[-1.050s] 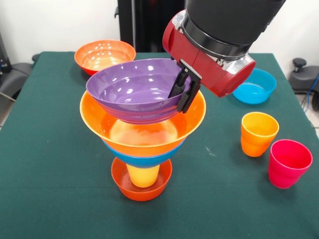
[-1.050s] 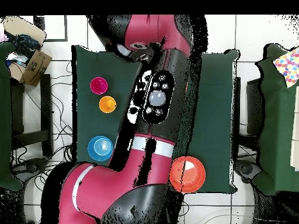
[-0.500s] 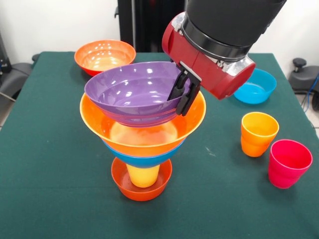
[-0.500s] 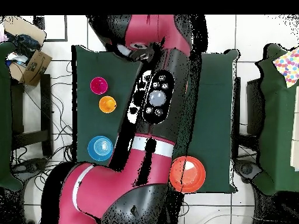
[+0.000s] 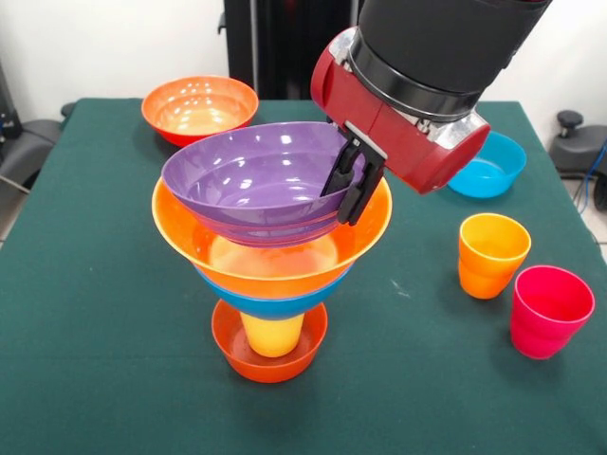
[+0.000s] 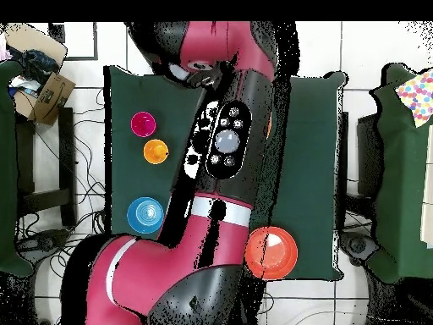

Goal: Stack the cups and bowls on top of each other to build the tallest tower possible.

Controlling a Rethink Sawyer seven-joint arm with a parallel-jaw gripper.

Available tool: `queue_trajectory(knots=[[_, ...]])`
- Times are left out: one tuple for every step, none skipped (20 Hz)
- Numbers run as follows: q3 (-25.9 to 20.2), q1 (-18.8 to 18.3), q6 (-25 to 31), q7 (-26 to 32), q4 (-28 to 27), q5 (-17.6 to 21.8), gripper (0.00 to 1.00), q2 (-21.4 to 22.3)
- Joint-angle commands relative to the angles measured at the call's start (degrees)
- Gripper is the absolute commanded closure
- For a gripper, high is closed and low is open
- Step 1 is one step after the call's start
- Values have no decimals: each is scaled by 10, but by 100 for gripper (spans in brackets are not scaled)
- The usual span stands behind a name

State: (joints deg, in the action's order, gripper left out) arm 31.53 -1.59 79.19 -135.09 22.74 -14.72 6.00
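Note:
The tower stands at the front middle of the table: a small red-orange bowl (image 5: 270,360) at the base, a yellow cup (image 5: 272,334) in it, then a blue bowl (image 5: 275,305) and a large light orange bowl (image 5: 218,248). A purple bowl (image 5: 248,180) is held slightly tilted just over the orange one. My gripper (image 5: 339,202) is shut on the purple bowl's right rim, one finger inside and one outside. In the overhead view my arm (image 6: 227,152) hides the tower and the gripper.
An orange cup (image 5: 490,254) (image 6: 156,151) and a pinkish red cup (image 5: 550,310) (image 6: 142,124) stand at the right. A teal-blue bowl (image 5: 486,166) (image 6: 145,215) lies behind them. A red-orange bowl (image 5: 199,106) (image 6: 271,252) sits at the back left.
The purple bowl has come down a little toward the light orange bowl, with the gripper still holding its rim. The other cups and bowls have not moved.

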Motion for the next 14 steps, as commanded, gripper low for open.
queue_trajectory(knots=[[-53,-5,-33,80,7,23,100,-21],[-54,-5,-35,80,7,23,100,-21],[-54,-5,-37,80,7,24,100,-21],[-54,-5,-38,80,7,24,100,-22],[-54,-5,-40,80,7,24,100,-22],[-54,-6,-40,79,7,24,100,-22],[-55,-6,-41,79,6,24,100,-23],[-54,-5,-43,78,6,24,100,-23],[-55,-6,-44,79,5,24,100,-24],[-54,-6,-45,80,4,24,100,-24],[-54,-6,-46,80,4,24,100,-25],[-54,-7,-47,81,3,24,100,-26],[-53,-7,-47,82,0,24,100,-27],[-53,-8,-48,82,0,24,100,-28]])
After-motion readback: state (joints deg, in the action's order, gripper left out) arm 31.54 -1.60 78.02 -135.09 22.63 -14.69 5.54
